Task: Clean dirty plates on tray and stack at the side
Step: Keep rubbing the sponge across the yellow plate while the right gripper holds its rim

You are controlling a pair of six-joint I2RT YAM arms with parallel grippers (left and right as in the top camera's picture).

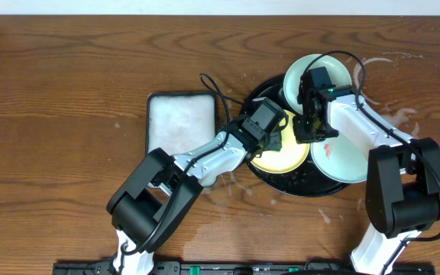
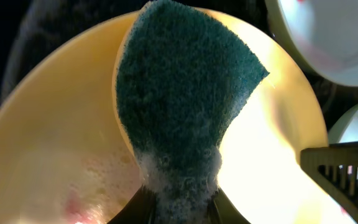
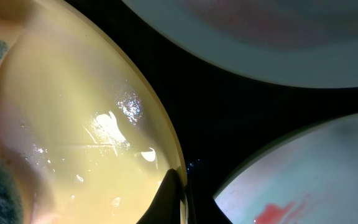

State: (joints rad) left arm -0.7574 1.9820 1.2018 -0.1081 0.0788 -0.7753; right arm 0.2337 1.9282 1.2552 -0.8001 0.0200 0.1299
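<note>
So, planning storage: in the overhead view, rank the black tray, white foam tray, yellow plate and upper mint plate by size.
1. black tray
2. white foam tray
3. yellow plate and upper mint plate: they look alike, both partly covered, so unranked.

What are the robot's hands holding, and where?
Left gripper pinches the soapy dark green sponge by its narrow lower end. Right gripper seems to pinch the pale yellow round plate at its rim.

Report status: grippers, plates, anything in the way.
Left gripper shut on sponge, on yellow plate. Right gripper shut on its rim. Two mint plates crowd tray.
</note>
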